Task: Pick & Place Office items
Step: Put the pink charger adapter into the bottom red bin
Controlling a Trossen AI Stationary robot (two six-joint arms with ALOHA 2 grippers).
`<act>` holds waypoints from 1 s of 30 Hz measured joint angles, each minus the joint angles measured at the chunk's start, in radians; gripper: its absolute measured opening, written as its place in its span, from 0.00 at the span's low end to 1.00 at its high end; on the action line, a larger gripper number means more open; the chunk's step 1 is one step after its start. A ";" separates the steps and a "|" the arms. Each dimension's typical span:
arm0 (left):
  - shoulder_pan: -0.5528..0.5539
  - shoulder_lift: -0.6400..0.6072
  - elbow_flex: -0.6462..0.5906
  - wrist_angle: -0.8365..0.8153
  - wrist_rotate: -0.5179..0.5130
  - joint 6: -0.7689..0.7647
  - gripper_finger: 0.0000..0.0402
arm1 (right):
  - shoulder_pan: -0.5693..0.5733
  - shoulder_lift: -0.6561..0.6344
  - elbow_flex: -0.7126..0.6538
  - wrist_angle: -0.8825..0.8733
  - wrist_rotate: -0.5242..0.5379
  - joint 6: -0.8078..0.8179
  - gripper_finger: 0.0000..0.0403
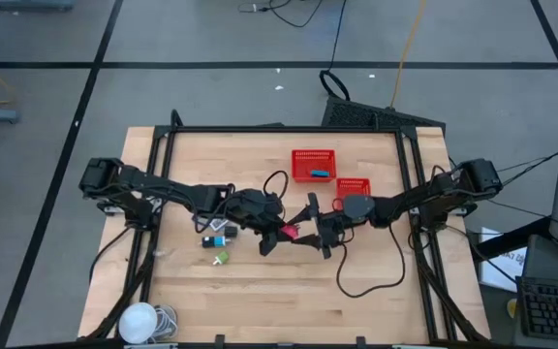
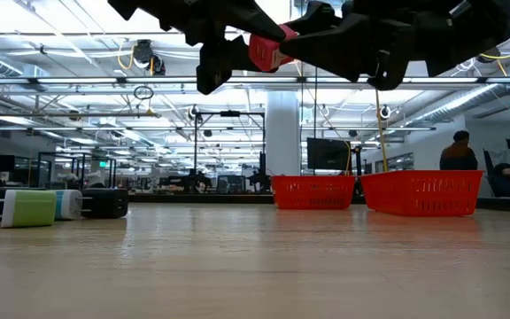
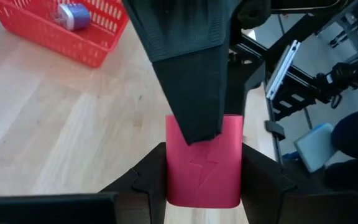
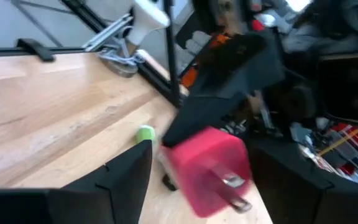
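A pink charger block (image 3: 204, 171) with a lightning mark and metal prongs (image 4: 232, 190) hangs above the table's middle, my left gripper (image 3: 204, 186) shut on it. My right gripper (image 4: 207, 158) comes from the table's right, open, with the charger between its spread fingers; one of its fingers (image 3: 191, 81) lies over the block's face. On the table left of centre lie a blue-and-white piece (image 1: 219, 239), a green piece (image 1: 223, 258) and a black piece (image 1: 213, 225). In the low view the charger (image 2: 266, 50) hangs high above the wood. My left gripper pinches the charger's two opposite side faces (image 3: 169, 177) between its two fingers. The fingers come from the table's left, slanting down. The block is lifted clear of the table, its prongs toward my right gripper. My right gripper: one finger overlaps the charger's face, but whether it touches I cannot tell.
Two red mesh baskets stand at the back right: the farther (image 1: 314, 165) holds a blue piece (image 1: 320, 174), the nearer (image 1: 353, 186) sits under my right arm. A white lamp (image 1: 139, 320) stands at the near left corner. A black cable (image 1: 376, 281) loops near the right.
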 joint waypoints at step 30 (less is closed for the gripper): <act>0.007 -0.010 0.002 0.129 -0.016 -0.017 0.72 | 0.001 0.002 -0.004 -0.068 -0.081 -0.022 0.38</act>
